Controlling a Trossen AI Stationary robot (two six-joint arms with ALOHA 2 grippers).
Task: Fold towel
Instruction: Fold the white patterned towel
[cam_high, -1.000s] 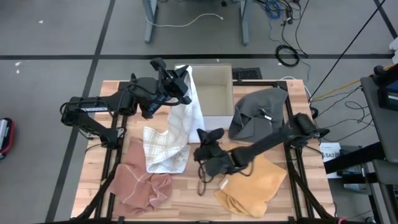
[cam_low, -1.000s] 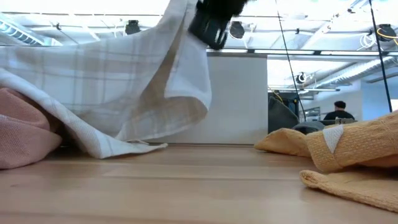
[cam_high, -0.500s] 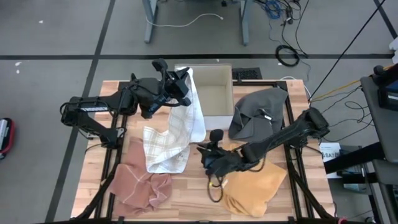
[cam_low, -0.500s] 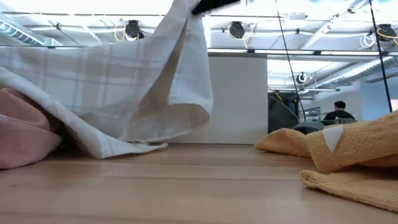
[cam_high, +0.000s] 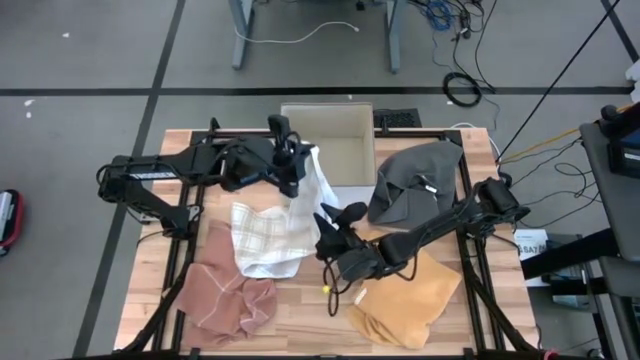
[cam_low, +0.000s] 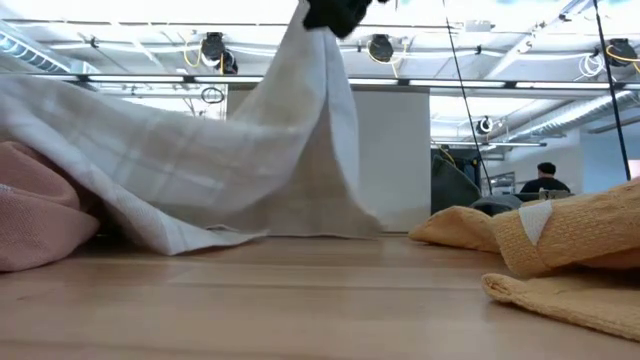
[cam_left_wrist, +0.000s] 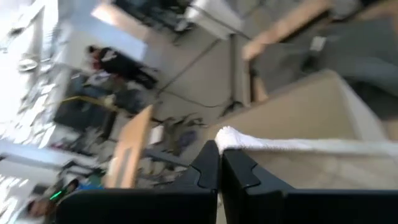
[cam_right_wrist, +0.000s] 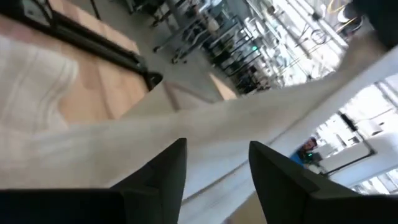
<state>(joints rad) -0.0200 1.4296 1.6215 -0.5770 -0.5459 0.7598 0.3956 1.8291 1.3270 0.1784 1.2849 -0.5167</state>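
The left pincer (cam_high: 291, 170) is clamping the plaid towel (cam_high: 268, 235) aloft by one corner while the right pincer (cam_high: 335, 222), fingers spread and empty, is reaching just beside its hanging edge above the tabletop (cam_high: 300, 318).

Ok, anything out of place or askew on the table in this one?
Mostly the cloths. The white towel hangs half-lifted from the shut left gripper; the pink, grey and yellow cloths lie crumpled. The right gripper stands open beside the towel. Nothing spilled or damaged.

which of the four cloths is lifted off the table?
The white checked towel: the left claw holds one corner up. The pink, yellow and grey cloths all lie loose on the table.
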